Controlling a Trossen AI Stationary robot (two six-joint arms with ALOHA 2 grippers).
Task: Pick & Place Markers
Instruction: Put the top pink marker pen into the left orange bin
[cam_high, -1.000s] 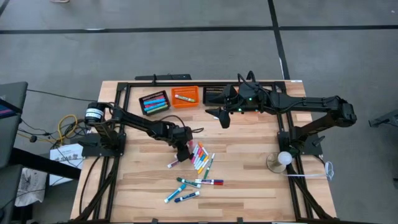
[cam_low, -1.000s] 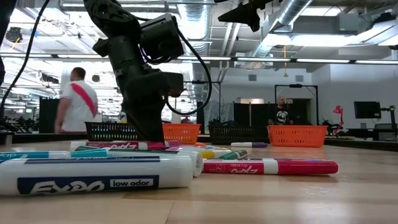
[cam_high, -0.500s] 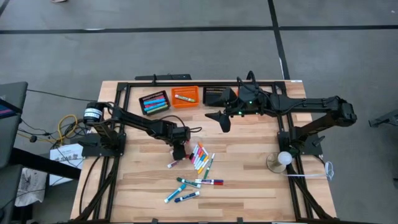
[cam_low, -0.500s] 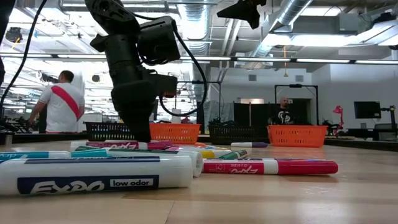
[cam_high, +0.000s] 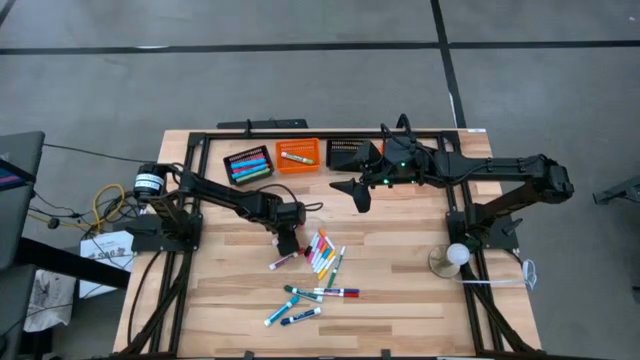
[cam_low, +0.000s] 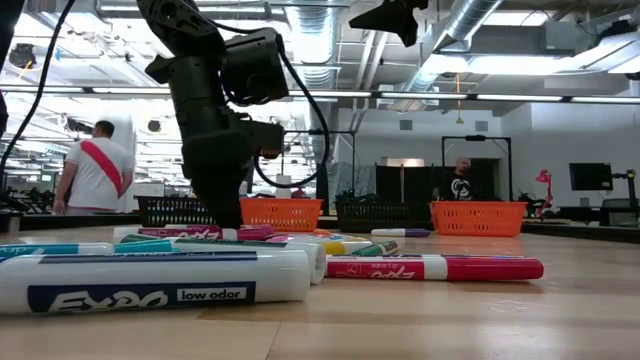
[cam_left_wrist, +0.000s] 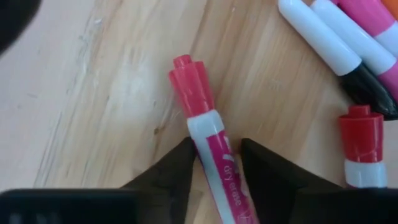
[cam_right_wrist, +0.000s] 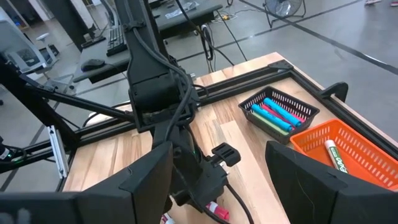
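The wooden slatted table (cam_high: 400, 300) holds three small mesh baskets (cam_high: 297, 156) in a row at its back edge. A heap of short capped markers (cam_high: 322, 252) lies in the middle. More markers lie nearer the front. One marker (cam_left_wrist: 208, 155) lies between the left gripper (cam_left_wrist: 214, 163) fingers. The right gripper (cam_high: 361, 192) hangs in front of the baskets.

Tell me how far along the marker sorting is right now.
Early on. Done: several markers lie in the black basket and one in the orange basket. In hand: the left pincer straddles a pink marker on the table, not lifted yet. The right pincer hangs open above the table near the baskets. Left: the cluster of markers and the scattered ones below.
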